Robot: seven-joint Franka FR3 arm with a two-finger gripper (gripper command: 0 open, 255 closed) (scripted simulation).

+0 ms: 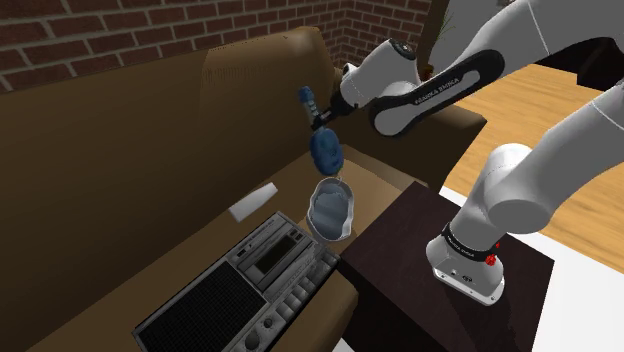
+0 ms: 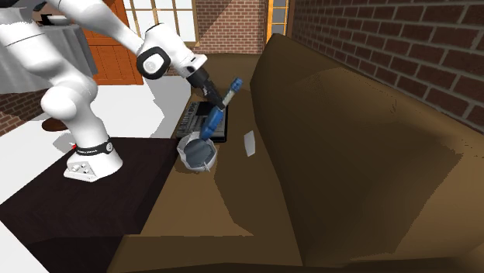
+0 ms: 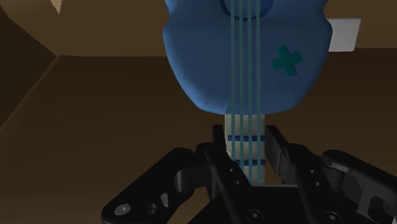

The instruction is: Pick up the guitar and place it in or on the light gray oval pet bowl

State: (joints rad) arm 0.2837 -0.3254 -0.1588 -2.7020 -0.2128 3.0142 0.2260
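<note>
Our gripper [image 3: 245, 151] is clamped on the neck of the blue guitar [image 3: 245, 57], whose body hangs just over the grey bowl [image 1: 333, 210] on the brown sofa [image 1: 120, 180]. We judge the risk to be a tilted release: the long guitar could tip over the rim toward the nearby radio [image 1: 250, 290]. The wrist view shows the fingers pinching the neck; the shoulder view shows the bowl beneath.

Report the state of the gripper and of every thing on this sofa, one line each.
bowl: upright on the sofa seat.
guitar: lifted off the seat, body hanging down over the bowl.
gripper: shut on the guitar's neck.
cassette radio: lying face up on the seat.
white card: lying flat on the seat.
</note>
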